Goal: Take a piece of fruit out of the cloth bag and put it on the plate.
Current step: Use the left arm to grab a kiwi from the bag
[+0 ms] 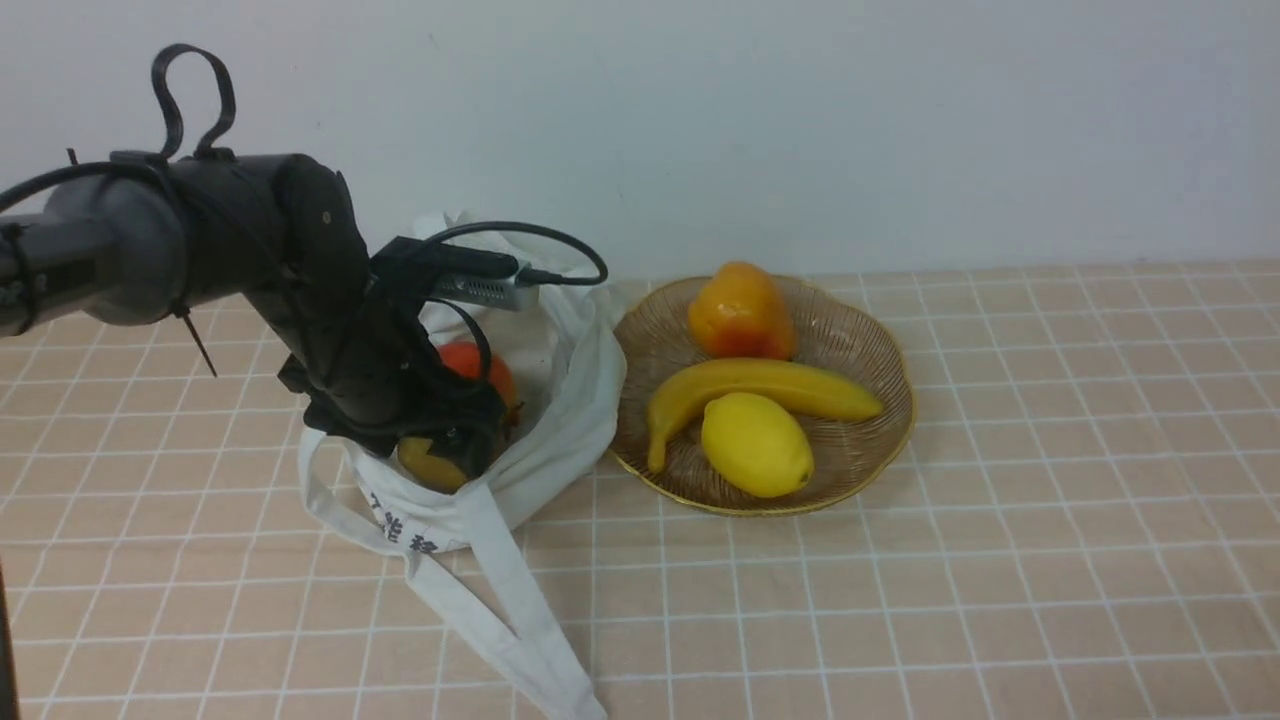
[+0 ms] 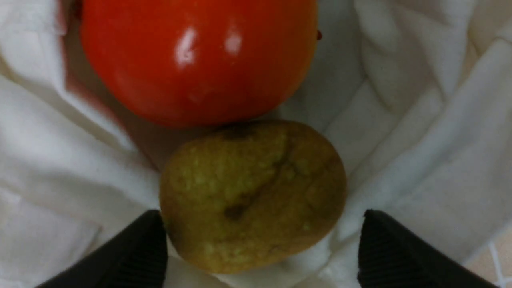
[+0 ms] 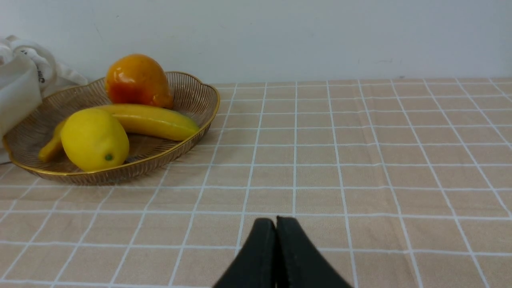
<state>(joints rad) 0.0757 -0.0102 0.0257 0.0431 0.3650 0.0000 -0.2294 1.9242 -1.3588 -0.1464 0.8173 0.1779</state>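
On the left side of the counter lies the cloth bag, with its mouth open upward and one long strap running toward the front edge. Inside it are two fruits that touch each other: a glossy red-orange fruit, and the smaller piece of fruit, a dull yellowish one resting on the white fabric. The left end effector reaches down into the bag. Its fingers are spread wide on both sides of the smaller fruit and grip nothing.

Just beside the bag, on its right, stands the plate. It holds a banana, an orange pear-shaped fruit behind it and a lemon in front of it, the lemon touching the banana.

The right end effector hangs low over bare counter, well apart from the plate, with its fingers pressed together and nothing between them.

The counter has a beige cover with thin white grid lines. Behind it is a plain white wall.
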